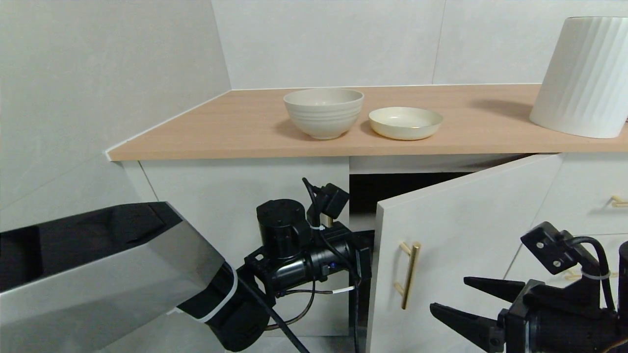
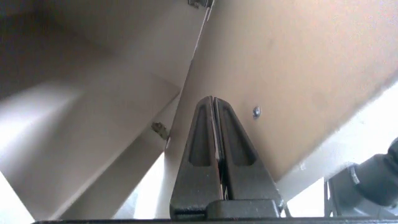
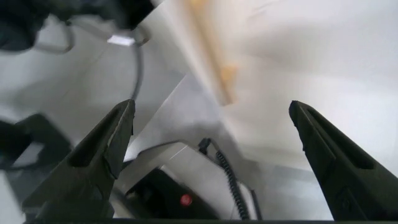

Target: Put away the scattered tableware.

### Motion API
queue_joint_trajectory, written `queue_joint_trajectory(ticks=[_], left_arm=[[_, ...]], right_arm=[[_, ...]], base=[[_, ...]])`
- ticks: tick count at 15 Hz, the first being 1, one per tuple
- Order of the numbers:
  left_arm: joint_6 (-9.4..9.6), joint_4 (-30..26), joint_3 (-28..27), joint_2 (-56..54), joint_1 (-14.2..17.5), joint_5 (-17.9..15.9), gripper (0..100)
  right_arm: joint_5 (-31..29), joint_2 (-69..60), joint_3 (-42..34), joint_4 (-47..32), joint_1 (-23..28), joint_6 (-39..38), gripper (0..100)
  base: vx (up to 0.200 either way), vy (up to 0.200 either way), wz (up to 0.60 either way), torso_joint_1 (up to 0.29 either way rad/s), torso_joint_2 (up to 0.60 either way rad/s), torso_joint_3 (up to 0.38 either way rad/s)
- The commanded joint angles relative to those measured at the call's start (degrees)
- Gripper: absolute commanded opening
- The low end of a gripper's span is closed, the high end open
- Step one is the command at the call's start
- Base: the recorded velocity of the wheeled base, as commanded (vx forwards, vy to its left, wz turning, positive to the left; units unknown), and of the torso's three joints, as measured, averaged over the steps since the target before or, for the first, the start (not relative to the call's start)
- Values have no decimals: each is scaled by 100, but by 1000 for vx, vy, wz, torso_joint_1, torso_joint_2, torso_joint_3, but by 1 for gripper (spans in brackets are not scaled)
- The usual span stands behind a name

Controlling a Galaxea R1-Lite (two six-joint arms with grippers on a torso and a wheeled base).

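Standing ajar beneath plate (image 1: 405, 122), cabinet door (image 1: 461, 230)

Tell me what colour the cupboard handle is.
The handle is gold, best seen in the head view.

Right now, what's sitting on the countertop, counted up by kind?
Deep bowl: 1
Shallow dish: 1
Ribbed white container: 1
Total on the countertop: 3
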State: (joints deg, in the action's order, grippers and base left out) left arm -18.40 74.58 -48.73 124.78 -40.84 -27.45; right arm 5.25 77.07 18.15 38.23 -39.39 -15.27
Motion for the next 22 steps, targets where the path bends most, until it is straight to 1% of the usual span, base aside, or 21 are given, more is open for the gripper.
queue_joint_trajectory(ticks=[1,3,11,12,15,19,22], left_arm=[[-15,4,-5,-24,-3,-14,0],[-15,-5,-32,2,-3,-32,0],[-15,-14,-128,99,-3,-41,0],[-24,-23,-181,116,6,-41,0],[-24,-31,-366,239,6,-32,0],[-24,-67,-770,556,6,-23,0],[-24,-67,-875,679,6,-14,0]], right_arm=[[11,-16,-13,0,-78,-2,100],[11,-16,-22,0,-87,-2,100],[11,-25,-31,0,-122,-2,100],[11,-34,-31,0,-122,-2,100],[11,-34,-31,0,-122,-2,100],[11,-34,-31,0,-122,-2,100],[11,-34,-31,0,-131,7,100]], base=[[-200,0,0,2,2,2],[-200,0,0,0,-2,5],[0,0,0,0,0,0],[0,0,0,0,0,0],[-200,0,0,4,7,1],[0,0,0,0,0,0],[0,0,0,0,0,0]])
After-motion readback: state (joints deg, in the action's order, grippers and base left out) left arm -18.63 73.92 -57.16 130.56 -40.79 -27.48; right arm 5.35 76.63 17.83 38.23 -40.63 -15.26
